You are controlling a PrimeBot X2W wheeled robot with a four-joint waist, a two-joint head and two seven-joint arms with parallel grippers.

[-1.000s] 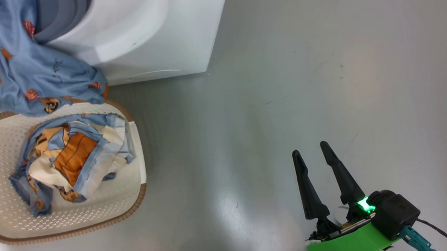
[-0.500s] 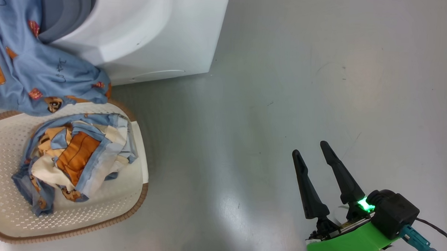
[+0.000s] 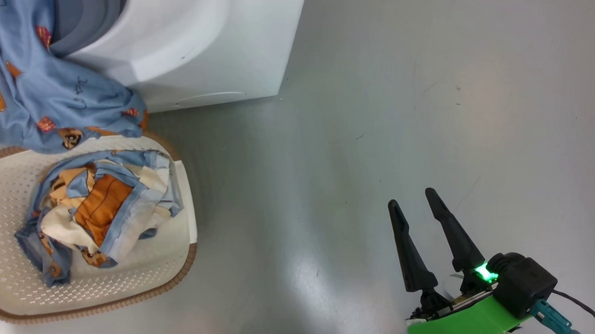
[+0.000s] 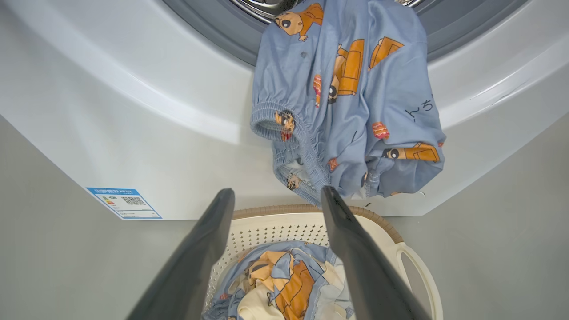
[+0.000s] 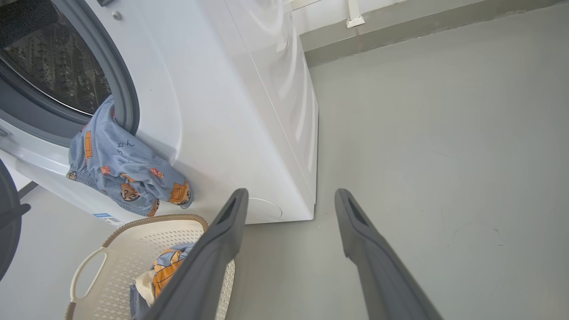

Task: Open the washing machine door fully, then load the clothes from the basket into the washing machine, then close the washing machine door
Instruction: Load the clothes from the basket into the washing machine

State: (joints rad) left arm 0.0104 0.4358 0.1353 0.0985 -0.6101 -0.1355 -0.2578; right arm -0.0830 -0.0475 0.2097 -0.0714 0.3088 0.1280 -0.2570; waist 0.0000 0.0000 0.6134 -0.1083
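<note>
The washing machine [image 3: 192, 42] is seen with its mouth uncovered; a dark curved edge at the side of the right wrist view may be the door [image 5: 8, 222], though this cannot be told for certain. The basket [image 3: 165, 269] is set on the floor just in front of the machine. A blue garment [image 3: 39, 100] is draped over the lip of the mouth, its upper part inside and its lower part hanging down to the basket rim. A pile of clothes [image 3: 99, 213] is left in the basket.

Over the last second little has been altered. The garment has been left hanging as it was, and the right gripper [image 3: 410, 196] has been kept apart and empty over bare floor, well away. The left gripper [image 4: 276, 191] is held spread and empty above the basket, just below the garment's hem. Loading is therefore judged unfinished: the garment must be pushed fully in, or the door will be fouled.
</note>
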